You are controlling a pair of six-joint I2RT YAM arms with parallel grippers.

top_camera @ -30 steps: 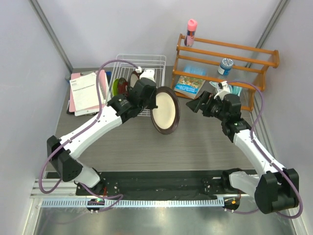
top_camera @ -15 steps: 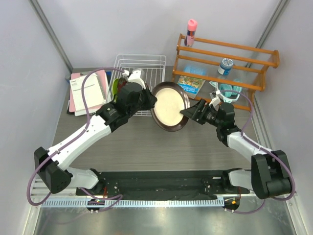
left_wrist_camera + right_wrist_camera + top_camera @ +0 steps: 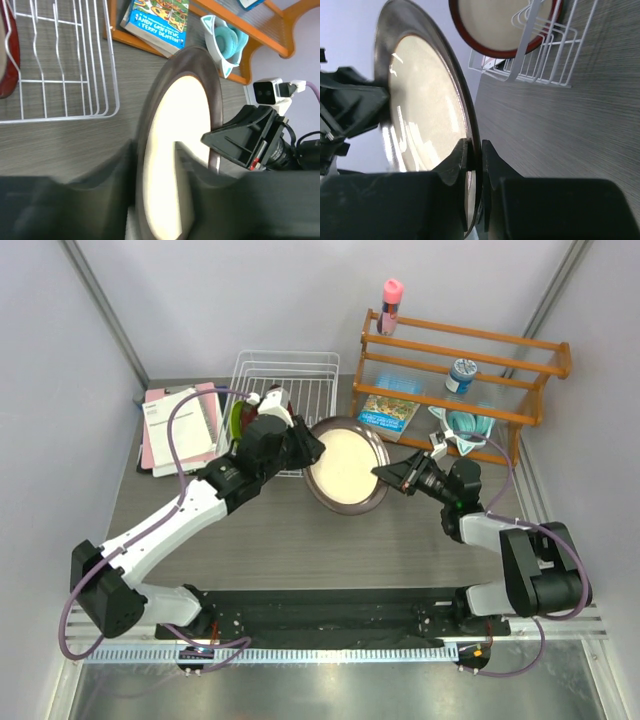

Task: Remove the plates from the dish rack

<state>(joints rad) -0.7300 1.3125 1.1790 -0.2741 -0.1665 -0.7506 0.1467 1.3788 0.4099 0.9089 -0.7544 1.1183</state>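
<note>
Where arms meet just right of dish rack, grey-rimmed plate held tilted over tabletop, clear of rack wires. Left fingers open around its left rim. Their own camera view is blurred, and plate's lower edge is cut off by frame. Right fingers clamp opposite rim, with edge wedged between them in wrist view. Red-rimmed plate stands in rack, partly behind wires, top cut off. Green plate shows only as sliver behind left arm.
</note>
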